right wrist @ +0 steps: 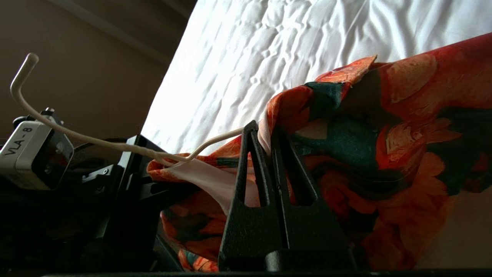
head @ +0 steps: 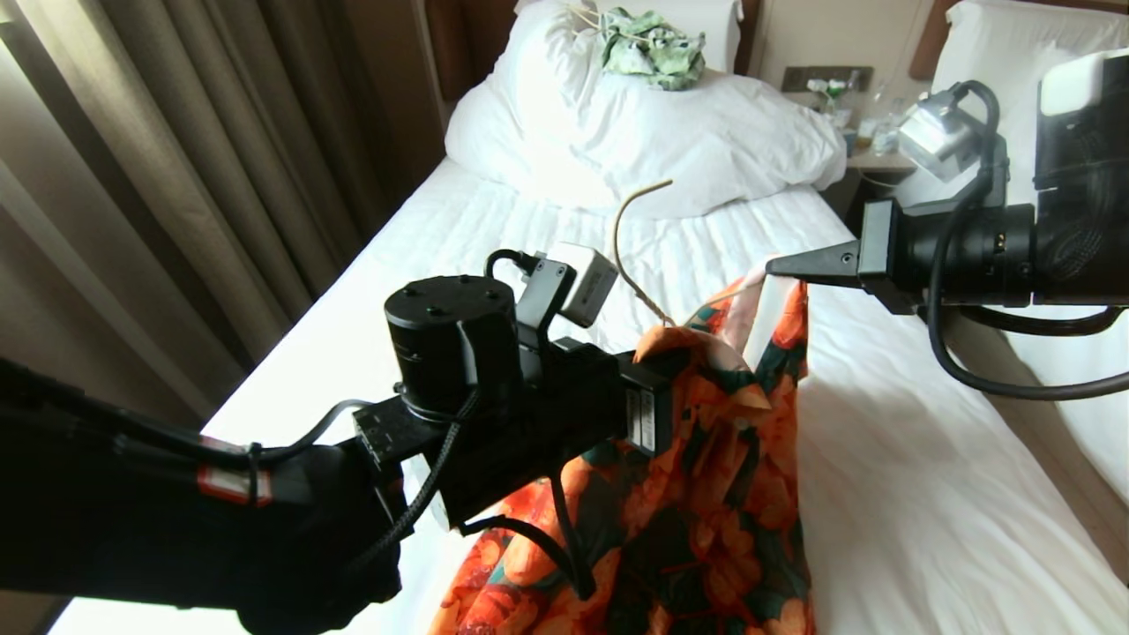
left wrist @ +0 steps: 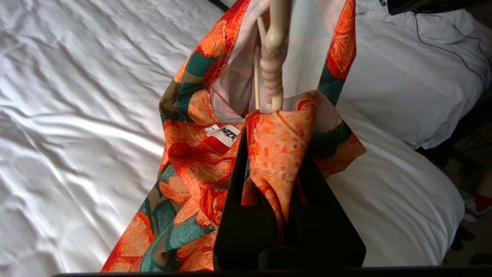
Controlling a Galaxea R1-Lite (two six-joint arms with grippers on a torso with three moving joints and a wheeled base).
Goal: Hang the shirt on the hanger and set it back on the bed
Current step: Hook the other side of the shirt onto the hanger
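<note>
At centre frame in the head view, our left gripper (head: 663, 363) is clenched on a fold of the shirt (head: 706, 494) at its collar. Our right gripper (head: 776, 266), reaching in from the right edge, pinches the shirt's upper edge. The shirt hangs lengthwise toward the bottom edge over the bed (head: 900, 476). The hanger's hook points up and toward the duvet (head: 706, 132) at upper centre.
</note>
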